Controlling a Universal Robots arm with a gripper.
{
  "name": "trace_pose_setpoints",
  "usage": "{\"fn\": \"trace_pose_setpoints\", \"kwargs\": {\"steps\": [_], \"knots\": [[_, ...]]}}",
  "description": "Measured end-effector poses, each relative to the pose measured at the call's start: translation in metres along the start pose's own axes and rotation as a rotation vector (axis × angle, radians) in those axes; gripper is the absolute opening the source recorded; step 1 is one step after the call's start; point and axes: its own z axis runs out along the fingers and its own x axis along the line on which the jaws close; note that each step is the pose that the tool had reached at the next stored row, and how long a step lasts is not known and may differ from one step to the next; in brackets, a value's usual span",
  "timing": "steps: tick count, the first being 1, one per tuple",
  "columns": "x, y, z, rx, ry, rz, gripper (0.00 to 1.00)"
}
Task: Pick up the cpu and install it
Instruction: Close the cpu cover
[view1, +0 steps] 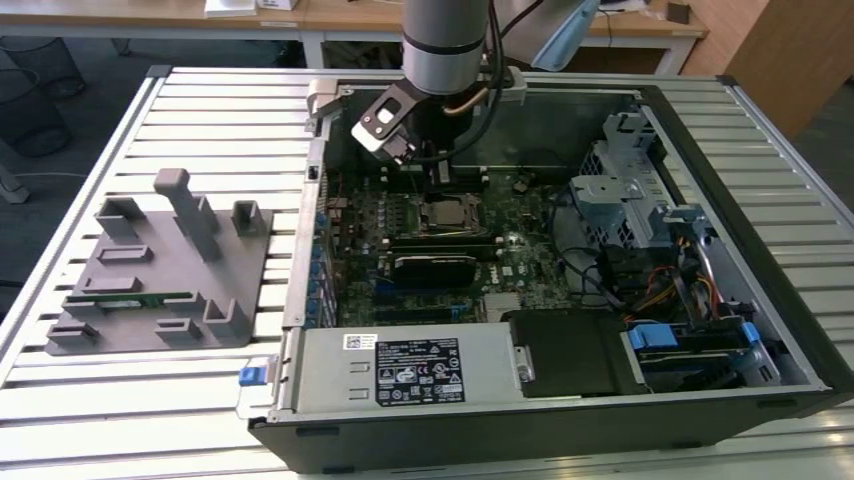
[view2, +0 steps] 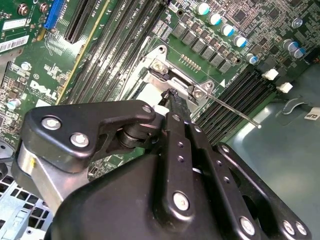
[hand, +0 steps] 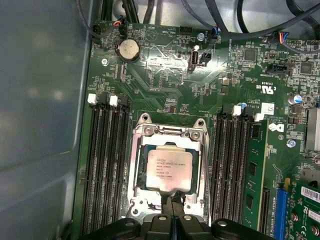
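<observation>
The cpu, a flat silver square with print on top, lies inside the metal socket frame on the motherboard; in the exterior view the cpu sits mid-board inside the open computer case. My gripper hangs low over the socket, its two black fingers pressed together with nothing visible between them, tips right at the chip's near edge. In the second wrist view the gripper narrows to one point over the socket's hinge end. In the exterior view my gripper is just behind the socket.
Memory slots flank the socket on both sides. A thin socket lever sticks out sideways. The drive cage and cables fill the case at the exterior view's right. A grey plastic tray holding a green memory stick lies on the slatted table.
</observation>
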Motion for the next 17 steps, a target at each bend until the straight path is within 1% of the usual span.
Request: {"fn": "trace_pose_setpoints", "kwargs": {"steps": [17], "knots": [[-0.0001, -0.0001, 0.0043, 0.0, 0.0, 0.0, 0.11]]}}
